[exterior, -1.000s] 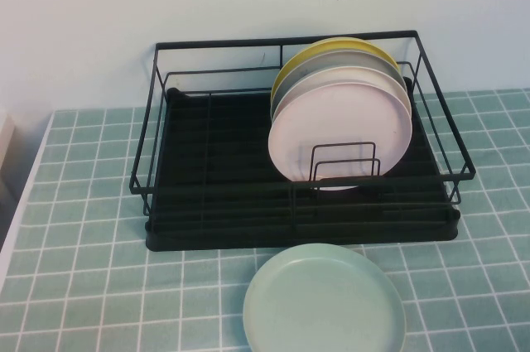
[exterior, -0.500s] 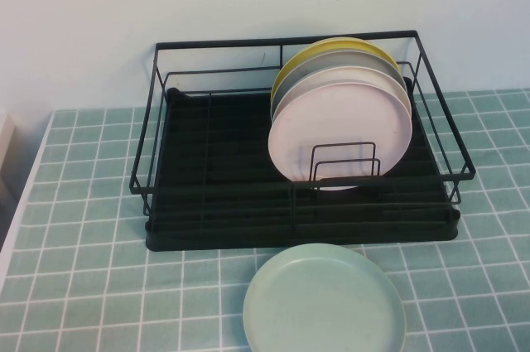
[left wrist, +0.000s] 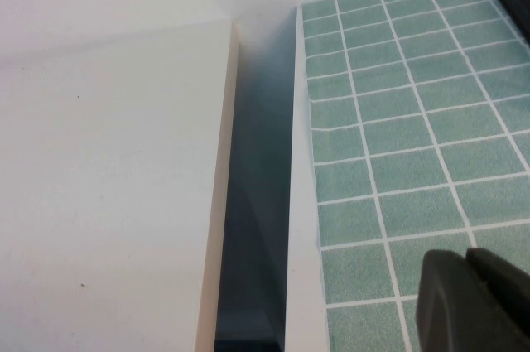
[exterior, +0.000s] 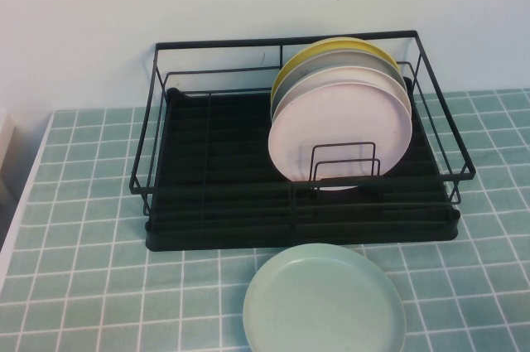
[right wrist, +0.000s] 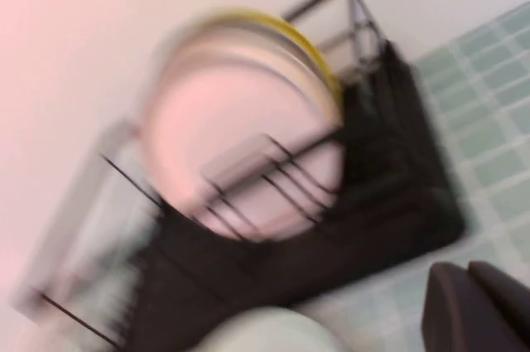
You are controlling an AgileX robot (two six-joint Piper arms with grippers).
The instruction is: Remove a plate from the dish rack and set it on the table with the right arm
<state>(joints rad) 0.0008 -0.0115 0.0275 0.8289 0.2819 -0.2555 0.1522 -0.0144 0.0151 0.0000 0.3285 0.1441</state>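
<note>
The pale pink plate (exterior: 339, 132) stands upright at the front of a stack of plates in the black wire dish rack (exterior: 215, 161), leaning on small wire dividers. Neither arm shows in the high view. In the right wrist view the pink plate (right wrist: 240, 161) and the rack (right wrist: 389, 161) appear blurred, some way off from my right gripper (right wrist: 468, 273), which is shut and holds nothing. My left gripper (left wrist: 466, 257) is shut and empty, hovering over the teal tiled table (left wrist: 397, 120) near its left edge.
A mint-green plate (exterior: 325, 302) lies flat on the table (exterior: 91, 269) just in front of the rack. Off-white, grey and yellow plates (exterior: 331, 50) stand behind the pink one. A white surface (left wrist: 108, 195) sits beyond a gap at the table's left edge.
</note>
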